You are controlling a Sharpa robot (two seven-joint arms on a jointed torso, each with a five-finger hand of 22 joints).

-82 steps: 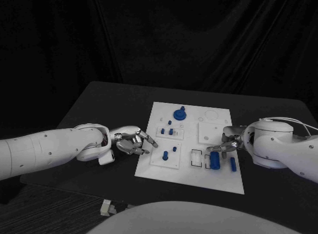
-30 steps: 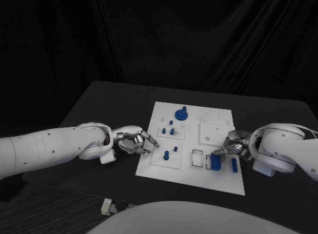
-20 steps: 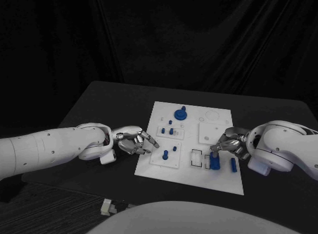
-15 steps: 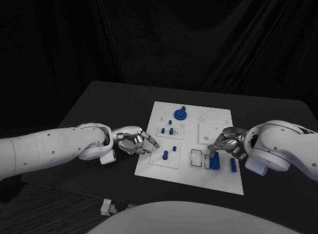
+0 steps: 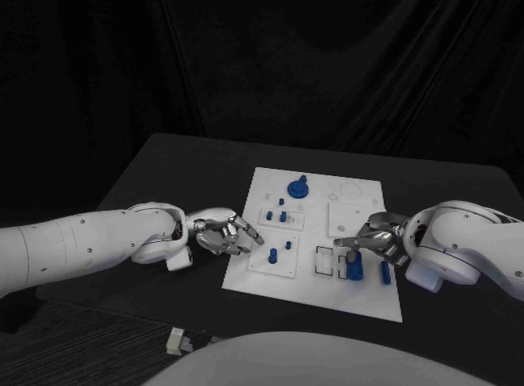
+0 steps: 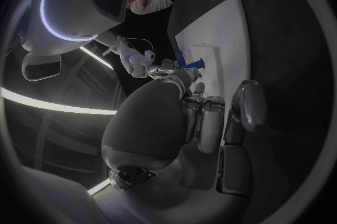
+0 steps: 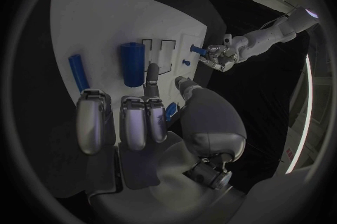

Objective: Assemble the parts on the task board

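Observation:
The white task board [image 5: 361, 296] lies mid-table. On it are a blue knob [image 5: 296, 189], small blue pegs [image 5: 272, 256], a thick blue cylinder [image 5: 353, 266] and a slim blue bar [image 5: 385, 272]. My right hand [image 5: 372, 239] hovers over the board's right side just behind the cylinder [image 7: 132, 56] and bar [image 7: 78, 70], with its index finger and thumb out and the other fingers curled in. A speck of blue [image 7: 171, 109] shows beside its thumb; I cannot tell what it is. My left hand [image 5: 222, 235] sits at the board's left edge, fingers [image 6: 210, 123] curled in with nothing in them.
The black table [image 5: 181, 177] stretches well beyond the board on every side, its front-left edge close to my left forearm. A small white object [image 5: 175, 342] lies on the floor below that edge. In the right wrist view my left hand [image 7: 219, 59] appears across the board.
My right hand has come in from the board's right edge over the board, dipped to the cylinder's top, then risen a little with only index finger and thumb out. The cylinder stayed put. The left hand barely moved.

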